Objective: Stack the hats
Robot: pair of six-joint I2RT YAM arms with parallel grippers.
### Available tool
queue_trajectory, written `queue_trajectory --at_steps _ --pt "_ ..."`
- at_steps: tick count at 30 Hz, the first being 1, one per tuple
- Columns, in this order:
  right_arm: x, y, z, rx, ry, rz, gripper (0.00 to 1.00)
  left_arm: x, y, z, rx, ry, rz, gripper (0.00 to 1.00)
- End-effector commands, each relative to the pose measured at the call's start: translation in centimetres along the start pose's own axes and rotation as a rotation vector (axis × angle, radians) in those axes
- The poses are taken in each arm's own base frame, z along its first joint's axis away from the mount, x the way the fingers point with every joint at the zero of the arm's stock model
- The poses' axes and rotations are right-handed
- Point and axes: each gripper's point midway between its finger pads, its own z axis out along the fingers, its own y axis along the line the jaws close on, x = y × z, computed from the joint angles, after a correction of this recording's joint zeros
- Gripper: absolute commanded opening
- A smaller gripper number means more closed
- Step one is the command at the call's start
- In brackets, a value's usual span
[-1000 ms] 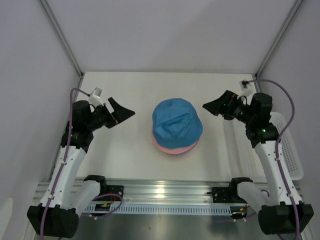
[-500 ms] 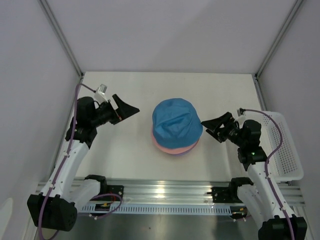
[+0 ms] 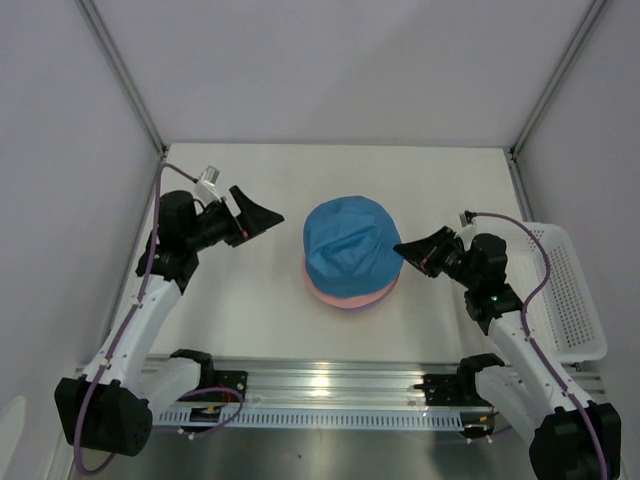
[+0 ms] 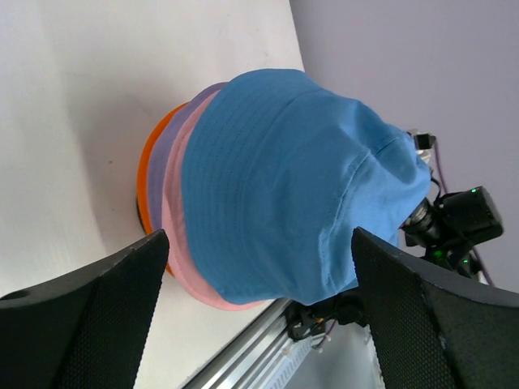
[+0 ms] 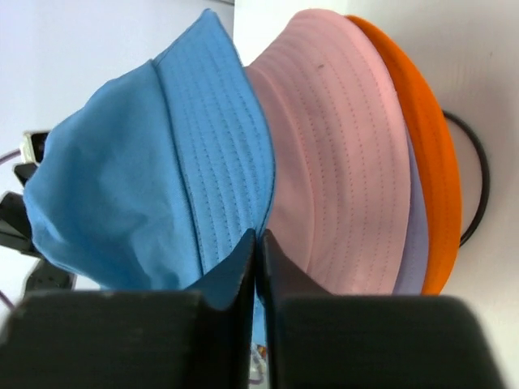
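Observation:
Four hats sit stacked in the middle of the table: the blue hat (image 3: 353, 245) on top, the pink hat (image 4: 174, 239) under it, then the pale purple hat (image 4: 173, 138) and the orange hat (image 4: 144, 182) at the bottom. My left gripper (image 3: 270, 217) hovers open to the left of the stack, well apart from it, with nothing between its fingers. My right gripper (image 3: 400, 248) has its jaws together, tips right at the blue hat's (image 5: 162, 162) brim edge. I see the brim's edge pinched between them.
A black wire ring (image 5: 478, 186) shows under the orange hat (image 5: 422, 146). A white slotted basket (image 3: 575, 300) stands at the table's right edge, behind my right arm. Grey walls close in the table at both sides and at the back.
My right arm has swung down and in toward the stack's right brim, and its jaws have gone from wide open to together. The left gripper edged slightly right and stayed open.

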Motion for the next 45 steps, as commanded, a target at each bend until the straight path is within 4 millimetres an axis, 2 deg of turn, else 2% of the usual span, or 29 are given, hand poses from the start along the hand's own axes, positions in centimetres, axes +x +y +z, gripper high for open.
queue_trajectory --at_steps 1,2,5,6,9,13,18,23,25,32,35,36,39,44,45 --pt "-0.9 0.5 0.0 0.000 -0.040 -0.030 0.01 -0.7 -2.0 0.6 0.073 -0.008 -0.018 0.91" --pt "-1.0 0.0 0.0 0.024 -0.051 -0.041 0.00 -0.5 -1.8 1.0 0.082 -0.017 -0.032 0.88" --pt "-0.8 -1.7 0.0 0.080 -0.052 -0.043 0.00 -0.3 -3.0 2.2 0.154 -0.047 -0.070 0.84" --pt "-0.8 -1.8 0.0 0.076 -0.055 -0.040 0.00 0.6 -3.1 2.8 0.162 -0.028 -0.076 0.83" --pt "-0.5 -2.6 0.4 0.085 -0.038 -0.035 0.00 0.8 -2.6 4.4 0.169 -0.027 -0.065 0.80" --pt "-0.4 -3.4 0.6 0.117 -0.022 -0.063 0.00 0.9 -1.4 5.7 0.166 -0.015 -0.031 0.68" --pt "-0.4 -3.9 0.8 0.124 -0.012 -0.058 0.00 1.3 0.9 7.5 0.114 0.016 -0.022 0.68" --pt "-0.4 -3.4 0.8 0.110 -0.008 -0.062 0.00 1.7 0.9 8.4 0.181 0.027 -0.014 0.69" --pt "-0.5 -3.3 0.9 0.107 -0.006 -0.062 0.00 1.9 1.8 9.1 0.170 0.036 -0.025 0.69" --pt "-0.5 -2.8 0.9 0.094 0.001 -0.058 0.00 3.0 2.7 10.4 0.226 0.084 -0.076 0.69" --pt "-0.5 -2.9 1.0 0.096 0.001 -0.055 0.00 3.1 1.9 10.4 0.275 0.095 -0.088 0.67" --pt "-0.6 -2.8 1.0 0.095 -0.001 -0.056 0.00 3.0 1.7 10.3 0.282 0.094 -0.090 0.61" --pt "-0.6 -3.0 1.1 0.099 0.001 -0.054 0.00 3.0 1.1 10.1 0.304 0.098 -0.083 0.51" --pt "-0.5 -3.3 1.3 0.103 0.005 -0.045 0.00 3.3 0.6 9.5 0.314 0.105 -0.077 0.42" --pt "-0.5 -3.4 1.3 0.105 0.004 -0.045 0.00 3.4 0.6 9.5 0.314 0.111 -0.079 0.37"
